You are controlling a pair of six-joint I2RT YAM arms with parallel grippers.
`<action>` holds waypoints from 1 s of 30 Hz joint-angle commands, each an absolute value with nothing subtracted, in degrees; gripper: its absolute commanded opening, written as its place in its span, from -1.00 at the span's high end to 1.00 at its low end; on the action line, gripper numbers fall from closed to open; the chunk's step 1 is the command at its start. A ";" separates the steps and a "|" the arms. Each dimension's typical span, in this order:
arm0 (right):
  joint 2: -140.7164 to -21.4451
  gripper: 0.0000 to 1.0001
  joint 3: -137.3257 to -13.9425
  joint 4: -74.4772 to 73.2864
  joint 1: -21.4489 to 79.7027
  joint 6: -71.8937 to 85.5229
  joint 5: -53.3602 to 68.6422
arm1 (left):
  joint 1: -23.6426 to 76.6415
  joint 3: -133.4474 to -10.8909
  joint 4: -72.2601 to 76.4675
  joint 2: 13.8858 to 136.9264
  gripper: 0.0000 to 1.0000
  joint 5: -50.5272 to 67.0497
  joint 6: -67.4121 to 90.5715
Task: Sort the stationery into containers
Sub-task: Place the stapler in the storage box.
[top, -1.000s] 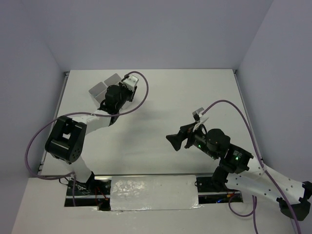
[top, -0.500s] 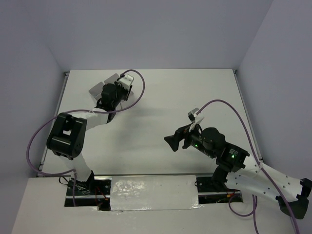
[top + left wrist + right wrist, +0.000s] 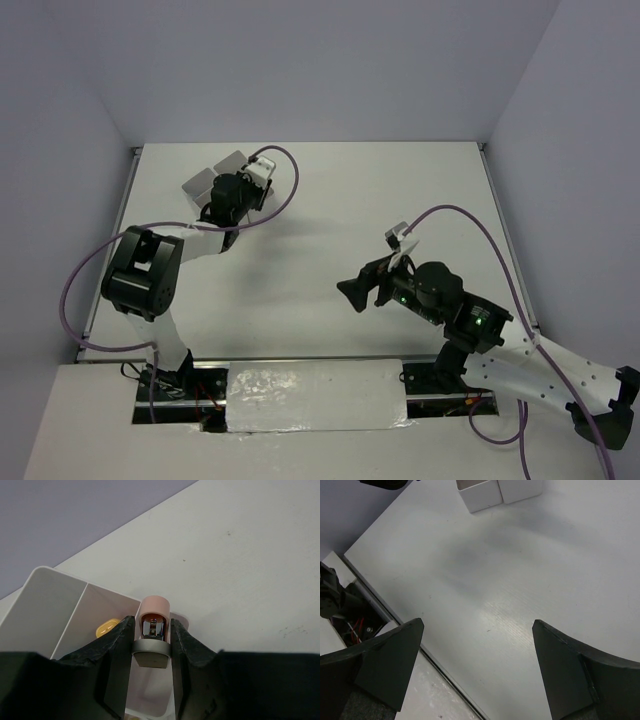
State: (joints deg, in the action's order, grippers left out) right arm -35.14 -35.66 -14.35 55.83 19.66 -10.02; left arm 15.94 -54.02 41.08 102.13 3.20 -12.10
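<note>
Left hand (image 3: 151, 630) clamps pink stapler (image 3: 154, 605) over containers (image 3: 50, 611); right hand (image 3: 477, 627) wide.

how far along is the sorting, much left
Done: an orange marker lies in one compartment of the container. In hand: the left gripper is shut on a pink stapler at the container's rim. Left: the right gripper is open and empty, and no loose stationery shows on the table, so probably little.
</note>
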 commanded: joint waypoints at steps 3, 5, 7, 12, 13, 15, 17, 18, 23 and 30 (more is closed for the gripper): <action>-33.05 -0.95 -36.21 -14.59 55.63 18.55 -8.88 | 15.73 -54.84 45.35 102.92 0.92 2.99 -13.88; -32.61 -0.96 -36.04 -14.41 55.72 18.63 -8.88 | 15.73 -54.67 45.61 103.27 0.91 2.55 -13.80; -32.69 -0.95 -35.95 -14.41 55.72 18.54 -8.70 | 15.73 -54.41 45.88 103.45 0.90 2.11 -13.89; -33.05 -0.96 -36.30 -14.68 55.64 18.46 -8.61 | 15.73 -53.97 46.14 103.27 0.70 0.71 -13.71; -33.05 -0.96 -36.30 -14.68 55.63 18.46 -8.53 | 15.73 -53.88 46.23 103.27 0.64 0.44 -13.80; -32.87 -0.95 -36.30 -14.41 55.72 18.37 -8.44 | 15.73 -53.96 46.32 103.27 0.46 0.26 -13.62; -32.78 -0.96 -36.39 -14.33 55.72 18.37 -8.35 | 15.73 -53.88 46.41 103.18 0.28 0.26 -13.36; -32.78 -0.95 -36.30 -14.41 55.64 18.37 -8.26 | 15.73 -53.88 46.58 103.27 0.24 -1.22 -13.19; -32.52 -0.96 -36.21 -14.41 55.72 18.46 -8.00 | 15.73 -53.53 46.49 102.92 -0.10 -2.11 -13.01; -32.08 -0.95 -36.47 -14.77 55.64 18.28 -8.09 | 15.73 -53.26 45.97 102.22 -0.20 -1.76 -12.57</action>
State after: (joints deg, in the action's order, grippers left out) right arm -32.77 -35.66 -15.35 55.83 19.29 -8.14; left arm 15.92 -53.98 42.09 102.98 -1.83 -12.05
